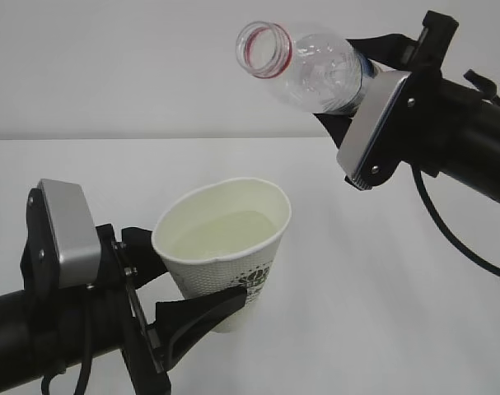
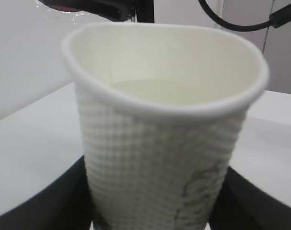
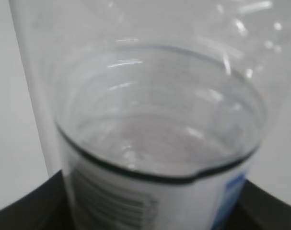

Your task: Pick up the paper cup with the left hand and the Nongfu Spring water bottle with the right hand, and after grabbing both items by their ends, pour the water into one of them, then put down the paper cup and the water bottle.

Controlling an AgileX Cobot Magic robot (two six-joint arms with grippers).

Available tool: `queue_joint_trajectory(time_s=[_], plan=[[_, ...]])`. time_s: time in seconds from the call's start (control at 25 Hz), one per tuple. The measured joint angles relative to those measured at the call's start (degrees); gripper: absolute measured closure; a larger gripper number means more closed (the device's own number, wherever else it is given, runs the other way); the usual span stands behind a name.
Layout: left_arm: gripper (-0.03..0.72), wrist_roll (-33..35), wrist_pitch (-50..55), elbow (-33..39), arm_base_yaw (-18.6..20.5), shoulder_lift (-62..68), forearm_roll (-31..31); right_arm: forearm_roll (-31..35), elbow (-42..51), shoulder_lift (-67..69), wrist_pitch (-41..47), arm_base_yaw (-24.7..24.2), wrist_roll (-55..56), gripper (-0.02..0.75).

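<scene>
Lower left, your left hand [image 1: 202, 317] clamps the dimpled, water-filled paper cup [image 1: 225, 247]; upper right, your right hand [image 1: 348, 90] grips the tilted, capless clear bottle [image 1: 311, 70].

left hand [image 1: 171, 317]: black, grey rectangular plate | right hand [image 1: 348, 99]: black, grey rounded plate, cable

From my remote station I saw a plain white table [image 1: 381, 271] stretching back to a bare, pale grey-white wall [image 1: 109, 66]. The light was soft and even, with only faint shadows on the tabletop. In the left wrist view, a vertical seam [image 2: 267, 28] divided the pale panels behind.
</scene>
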Motion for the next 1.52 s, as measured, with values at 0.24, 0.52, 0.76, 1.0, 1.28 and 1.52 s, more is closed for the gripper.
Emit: queue_joint_trajectory(time_s=[0.24, 0.52, 0.76, 1.0, 1.28, 1.52], plan=[[0.218, 0.0, 0.0, 0.0, 0.0, 0.0, 0.0, 0.3, 0.0, 0.0, 0.0, 0.0, 6.2, 0.261], [0.218, 0.0, 0.0, 0.0, 0.0, 0.0, 0.0, 2.3, 0.0, 0.0, 0.0, 0.0, 15.6, 0.261], [0.218, 0.0, 0.0, 0.0, 0.0, 0.0, -0.1, 2.3, 0.0, 0.0, 0.0, 0.0, 24.4, 0.261], [0.218, 0.0, 0.0, 0.0, 0.0, 0.0, -0.1, 2.4, 0.0, 0.0, 0.0, 0.0, 32.1, 0.261], [0.218, 0.0, 0.0, 0.0, 0.0, 0.0, -0.1, 2.4, 0.0, 0.0, 0.0, 0.0, 37.5, 0.261], [0.218, 0.0, 0.0, 0.0, 0.0, 0.0, -0.1, 2.4, 0.0, 0.0, 0.0, 0.0, 42.7, 0.261]])
